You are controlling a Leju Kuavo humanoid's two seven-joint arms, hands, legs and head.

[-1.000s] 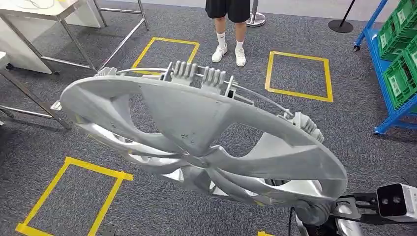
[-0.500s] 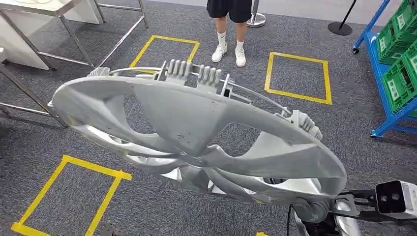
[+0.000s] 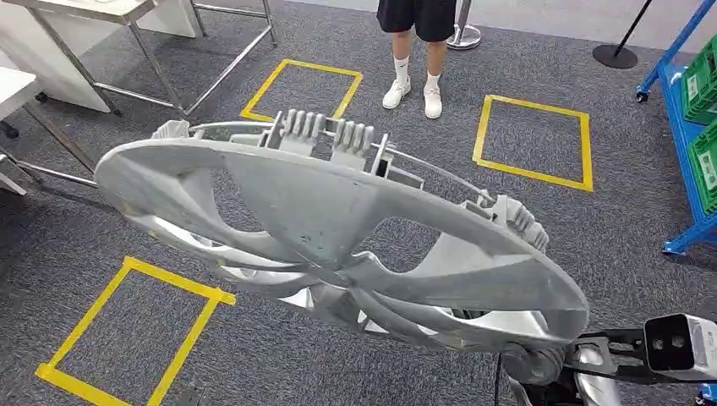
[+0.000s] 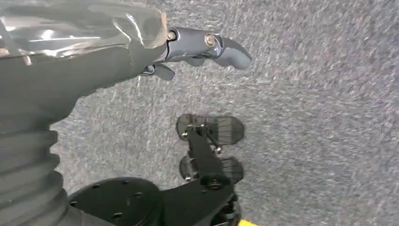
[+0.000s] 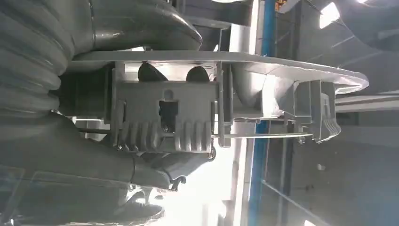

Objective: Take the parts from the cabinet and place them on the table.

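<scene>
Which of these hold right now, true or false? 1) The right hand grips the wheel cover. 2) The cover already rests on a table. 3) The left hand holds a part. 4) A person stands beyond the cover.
1) True: the right hand grips the wheel cover at its rim.
2) False: it is held up above the carpet.
3) False: the left hand holds nothing and hangs over the floor.
4) True: a person stands by the yellow floor squares.
</scene>
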